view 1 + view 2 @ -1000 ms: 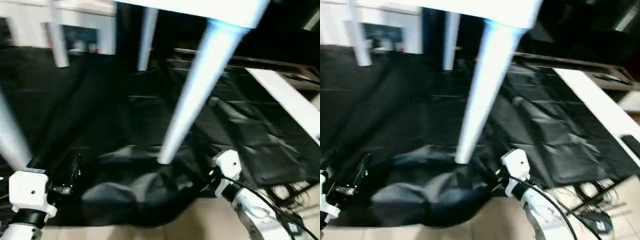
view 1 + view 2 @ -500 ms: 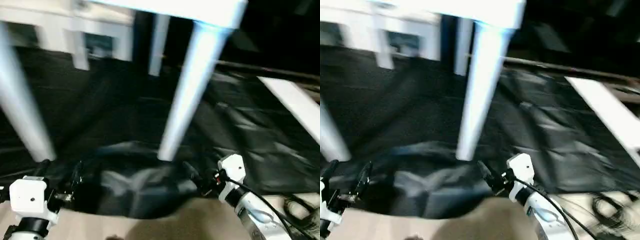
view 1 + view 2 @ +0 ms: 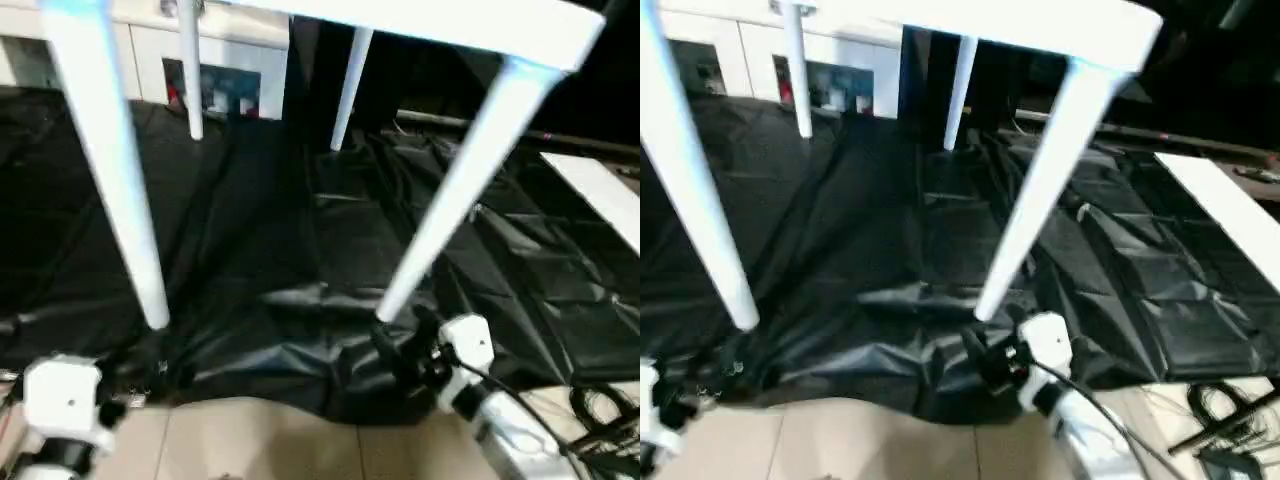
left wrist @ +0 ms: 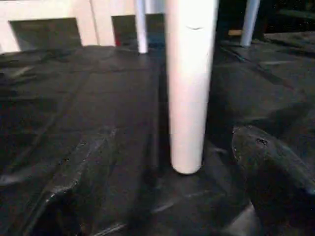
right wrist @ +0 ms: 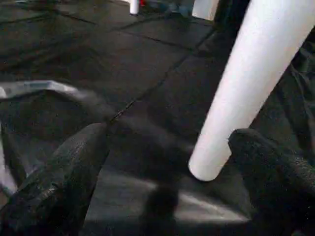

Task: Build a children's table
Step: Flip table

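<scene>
— Where's the children's table [image 3: 420, 20] right now?

— Standing upright on its four white legs on the black sheet [image 3: 260, 230] spread over the floor. The tabletop runs along the top of my head views. The two near legs come down towards me: the near left leg [image 3: 110, 170] lands just ahead of my left gripper [image 4: 167, 206], and the near right leg [image 3: 455, 190] slants down to a foot just beside my right gripper [image 3: 405, 340]. The two far legs stand well back, in front of a white cabinet [image 3: 150, 50].

— And your jaws?

— Both sets are spread wide and clamped on nothing. From my left wrist, the near left leg's foot rests on the sheet between my two dark fingers [image 4: 275, 182], a little ahead of them. From my right wrist, the near right leg's foot sits between my fingers [image 5: 64, 182], closer to one, though I can't tell if it touches.

— Anything else nearby?

— Beige floor [image 3: 260, 440] under my forearms, a white board [image 3: 1230, 205] lying on the sheet at my right, and some black cables [image 3: 1220, 410] near it
</scene>
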You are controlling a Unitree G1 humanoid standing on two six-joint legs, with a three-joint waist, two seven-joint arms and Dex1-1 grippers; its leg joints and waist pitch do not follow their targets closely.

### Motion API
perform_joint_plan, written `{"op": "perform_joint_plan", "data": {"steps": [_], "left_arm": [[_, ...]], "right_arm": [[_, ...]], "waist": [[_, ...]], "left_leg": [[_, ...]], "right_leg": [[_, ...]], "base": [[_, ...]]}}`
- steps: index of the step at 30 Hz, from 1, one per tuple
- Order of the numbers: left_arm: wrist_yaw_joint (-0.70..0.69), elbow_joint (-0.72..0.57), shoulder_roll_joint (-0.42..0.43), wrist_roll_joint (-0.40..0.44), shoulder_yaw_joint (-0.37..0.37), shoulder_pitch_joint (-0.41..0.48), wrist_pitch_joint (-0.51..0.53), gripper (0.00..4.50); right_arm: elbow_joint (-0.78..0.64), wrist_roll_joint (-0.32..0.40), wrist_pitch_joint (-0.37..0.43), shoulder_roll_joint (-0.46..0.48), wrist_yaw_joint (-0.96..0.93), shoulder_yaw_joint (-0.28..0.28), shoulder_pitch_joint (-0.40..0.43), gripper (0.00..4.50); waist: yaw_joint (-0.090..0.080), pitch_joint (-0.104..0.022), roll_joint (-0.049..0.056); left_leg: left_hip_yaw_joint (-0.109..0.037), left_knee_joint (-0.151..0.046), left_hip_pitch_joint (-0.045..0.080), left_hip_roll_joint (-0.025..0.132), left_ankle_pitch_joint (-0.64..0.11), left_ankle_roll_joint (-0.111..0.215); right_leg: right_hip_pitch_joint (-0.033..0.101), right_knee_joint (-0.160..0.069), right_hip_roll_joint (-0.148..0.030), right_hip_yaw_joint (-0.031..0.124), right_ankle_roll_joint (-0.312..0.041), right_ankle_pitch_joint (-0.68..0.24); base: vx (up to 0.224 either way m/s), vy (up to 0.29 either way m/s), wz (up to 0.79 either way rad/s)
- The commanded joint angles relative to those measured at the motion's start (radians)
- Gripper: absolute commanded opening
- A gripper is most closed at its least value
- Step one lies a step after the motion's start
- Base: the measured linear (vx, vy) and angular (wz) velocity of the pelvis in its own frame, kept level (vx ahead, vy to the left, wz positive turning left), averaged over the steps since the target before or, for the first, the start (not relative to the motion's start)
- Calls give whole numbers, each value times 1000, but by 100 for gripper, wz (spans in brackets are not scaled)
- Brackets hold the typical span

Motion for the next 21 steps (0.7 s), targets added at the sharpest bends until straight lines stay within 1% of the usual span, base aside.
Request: {"op": "perform_joint_plan", "data": {"steps": [1,2,3,4,5,6,7,8,9,10,11,13,14,15,16,17,18,19,20,21], "left_arm": [[10,20,-24,-34,-10,-11,36,413],[13,26,-24,-33,-5,-18,27,413],[13,29,-19,-27,-5,-22,19,413],[12,30,-15,-21,-4,-25,12,413],[11,29,-12,-26,-4,-34,22,413],[10,28,-12,-27,-3,-36,25,413],[13,29,-10,-22,-3,-40,27,413],[13,29,-11,-21,-3,-45,29,413],[13,31,-11,-23,-3,-51,35,413],[12,32,-9,-20,-3,-55,38,413],[8,35,-9,-22,-3,-60,37,413],[4,40,-6,-22,-7,-65,31,413],[4,39,-4,-9,-10,-64,16,413],[10,37,-3,5,-12,-64,9,413],[12,37,-3,13,-12,-64,0,413],[14,36,-3,21,-13,-64,-8,413],[15,35,-2,26,-14,-63,-9,413],[15,33,-2,27,-14,-62,-9,413],[16,33,-2,28,-12,-60,-6,413],[19,34,-2,29,-8,-59,-4,413]], "right_arm": [[4,5,-4,-20,-10,-30,-6,442],[8,0,-4,-21,-7,-26,-11,442],[11,-4,-3,-22,-5,-22,-16,442],[12,-4,0,-20,-3,-20,-19,442],[15,0,13,-17,1,-18,-28,442],[16,0,16,-16,2,-18,-30,442],[18,1,21,-16,6,-17,-34,442],[22,0,21,-13,7,-17,-39,442],[25,-1,23,-10,9,-16,-46,442],[27,-3,17,-9,12,-12,-52,442],[32,-10,5,-9,14,-6,-61,442],[40,-33,-8,-15,15,7,-71,442],[42,-39,-11,-18,18,13,-75,442],[46,-39,-10,-18,21,16,-80,442],[48,-40,-12,-20,25,19,-82,442],[51,-43,-17,-23,30,23,-86,442],[53,-47,-21,-24,34,25,-88,442],[55,-48,-22,-25,36,26,-88,442],[59,-47,-23,-23,39,25,-89,442],[61,-47,-24,-22,42,25,-88,442]], "waist": [[-21,-31,52],[-25,-34,50],[-31,-41,13],[-21,-42,-15],[-5,-45,-20],[8,-37,-31],[13,-29,-34],[14,-26,-30],[12,-24,-29],[11,-21,-25],[10,-21,-24],[12,-20,-17],[12,-18,-16],[23,-18,-23],[14,-29,7],[7,-26,18],[-11,-26,42],[-27,-23,53],[-31,-27,53],[-30,-25,44]], "left_leg": [[-83,-195,1,177,-191,-40],[-74,-185,6,158,-183,17],[-54,-139,-7,105,-159,95],[-24,-109,-31,56,-173,95],[-8,-87,-62,30,-96,66],[-10,-94,-52,40,-94,22],[-10,-113,-38,46,-136,-11],[-9,-123,-29,50,-178,-26],[-8,-128,-27,53,-197,-32],[-9,-136,-23,58,-229,-42],[-10,-139,-20,61,-243,-45],[-12,-147,-13,70,-285,-54],[-11,-148,-9,70,-298,-55],[-49,-169,-64,49,-295,-9],[-87,-169,-50,54,-269,21],[-113,-173,-44,62,-290,37],[-175,-191,-33,86,-348,73],[-246,-211,-16,108,-378,126],[-280,-214,-2,110,-362,155],[-314,-220,-1,88,-327,205]], "right_leg": [[-37,-5,-35,6,-8,-7],[-33,-25,-42,11,-9,4],[-10,-101,-78,52,-20,34],[7,-137,-96,78,3,16],[31,-164,-154,102,16,-17],[21,-174,-151,113,86,-126],[12,-182,-130,102,116,-289],[3,-187,-117,97,110,-405],[-1,-189,-112,94,98,-436],[-5,-188,-105,88,69,-455],[-6,-187,-102,86,55,-445],[-9,-179,-94,82,9,-363],[-11,-178,-93,83,1,-345],[42,-165,-105,36,-4,-291],[47,-160,-86,-1,-23,-150],[47,-152,-75,-15,-48,-108],[52,-117,-38,-40,-116,-81],[36,-56,-11,-45,-167,-133],[21,-30,-3,-41,-181,-170],[10,-12,2,-21,-190,-213]], "base": [[0,0,0],[-25,-72,5],[-25,-132,-5],[-25,-132,-5],[-66,-167,-14],[-69,-165,-16],[-93,-218,-17],[-40,-136,-7],[-40,-81,-2],[0,0,0],[0,0,0],[0,0,0],[0,0,0],[0,0,0],[0,0,0],[34,10,45],[51,-12,60],[51,-12,60],[59,-50,52],[21,-108,49]]}}
